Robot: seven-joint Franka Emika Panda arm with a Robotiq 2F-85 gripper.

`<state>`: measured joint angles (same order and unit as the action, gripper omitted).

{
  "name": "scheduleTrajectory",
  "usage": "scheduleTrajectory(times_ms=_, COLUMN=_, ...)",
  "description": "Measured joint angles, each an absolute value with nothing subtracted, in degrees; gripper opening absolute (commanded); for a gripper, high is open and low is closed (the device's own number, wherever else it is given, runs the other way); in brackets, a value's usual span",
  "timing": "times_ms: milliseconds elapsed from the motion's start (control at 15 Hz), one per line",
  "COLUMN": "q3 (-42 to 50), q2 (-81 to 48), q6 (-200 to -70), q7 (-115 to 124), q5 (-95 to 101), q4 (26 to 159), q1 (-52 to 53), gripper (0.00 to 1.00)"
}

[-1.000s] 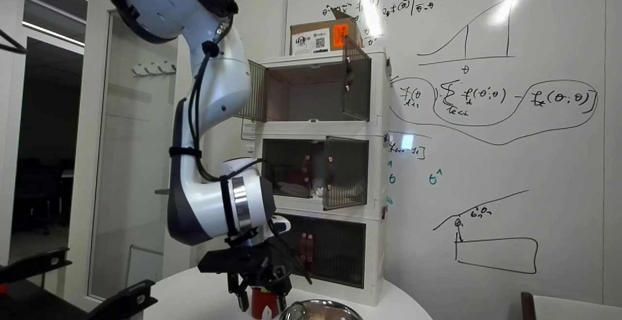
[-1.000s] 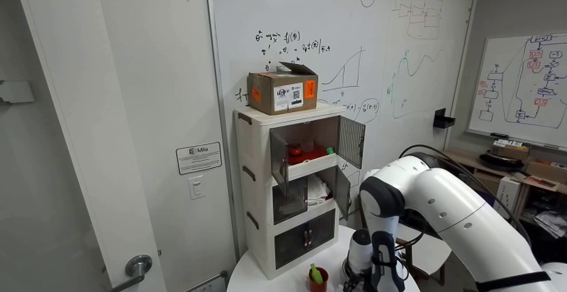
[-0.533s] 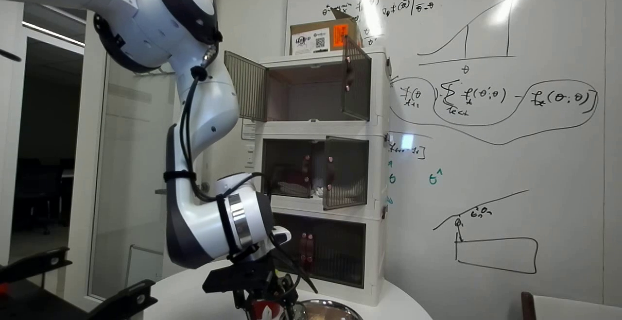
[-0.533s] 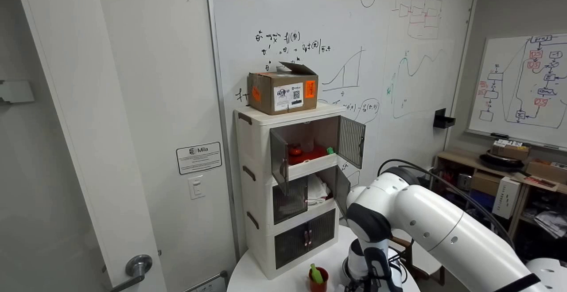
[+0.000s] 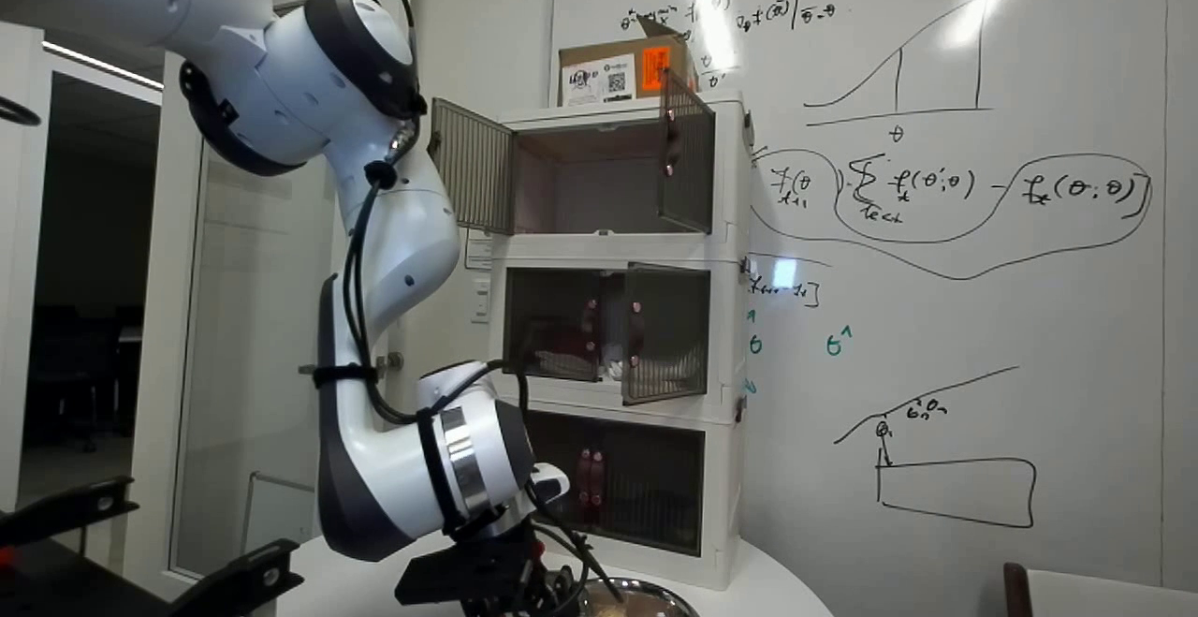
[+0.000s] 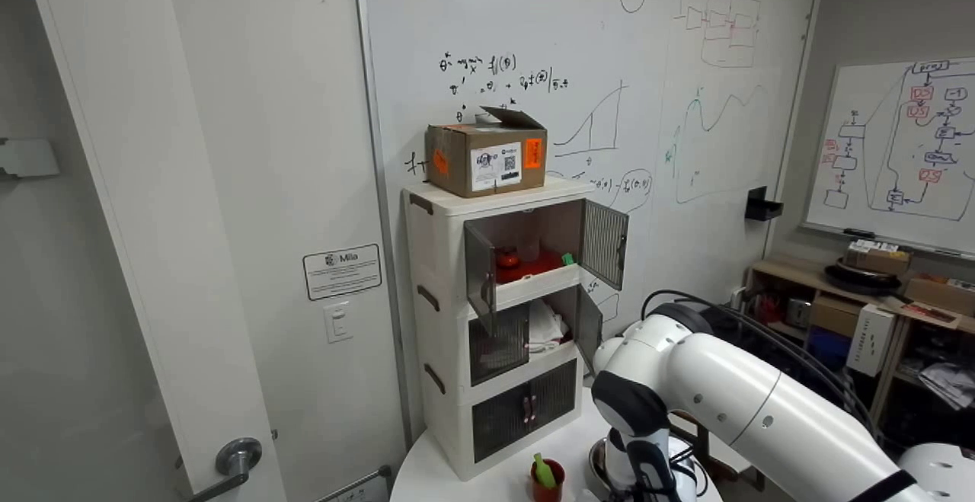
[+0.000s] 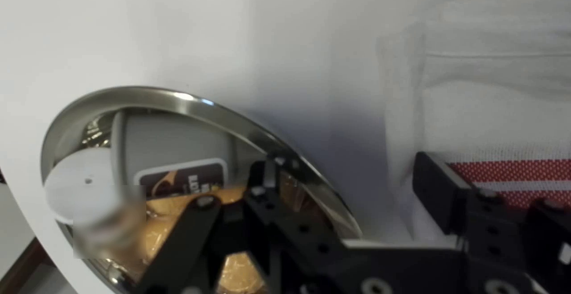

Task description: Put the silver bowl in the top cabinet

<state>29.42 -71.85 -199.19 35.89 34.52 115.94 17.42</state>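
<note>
Lower than a second ago, the robot arm [image 5: 384, 448] has brought its gripper [image 7: 351, 181] down to the silver bowl [image 7: 134, 97], which has stayed in place on the white table [image 5: 767, 589]. Seen in the wrist view, the jaws stand well spread: one finger [image 7: 258, 180] shows over the inside of the bowl, the other over a white towel [image 7: 490, 115] with red stripes, and the metal rim passes between them without being pinched; whether the inner finger touches it cannot be told. Inside the bowl lie a grey container [image 7: 178, 140] with a dark label, a white rounded item [image 7: 80, 173], partly blurred, and glossy amber pieces [image 7: 241, 271]. Near the bowl, in an exterior view, stands a red cup [image 6: 547, 493] with a green utensil [image 6: 543, 473] in it. Topmost of three stacked compartments, the top cabinet [image 6: 537, 286] has both greyish ribbed doors [image 6: 605, 247] open and holds a red rounded item [image 6: 507, 259] and a small green piece [image 6: 567, 259]. One door of the middle compartment [image 6: 525, 374] is open, showing white cloth [image 6: 545, 327]; the bottom compartment [image 6: 499, 426] is closed, and a cardboard box [image 6: 454, 174] sits on top of the stack.
</note>
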Motion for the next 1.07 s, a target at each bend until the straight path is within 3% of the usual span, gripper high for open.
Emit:
scheduleTrajectory(times_ms=200, q3=29.5, q2=-72.4, q6=-199.2, q7=35.9, q5=34.5, q4=115.3, q1=17.4, gripper=0.19)
scheduleTrajectory(times_ms=400, q3=29.6, q2=-72.5, q6=-199.2, q7=35.9, q5=34.2, q4=115.0, q1=17.4, gripper=0.01)
scheduleTrajectory(times_ms=733, q3=26.2, q2=-70.6, q6=-200.2, q7=25.8, q5=25.8, q4=116.3, q1=16.3, gripper=0.01)
scheduleTrajectory(times_ms=1067, q3=22.3, q2=-58.1, q6=-200.1, q7=14.5, q5=28.1, q4=124.8, q1=14.8, gripper=0.01)
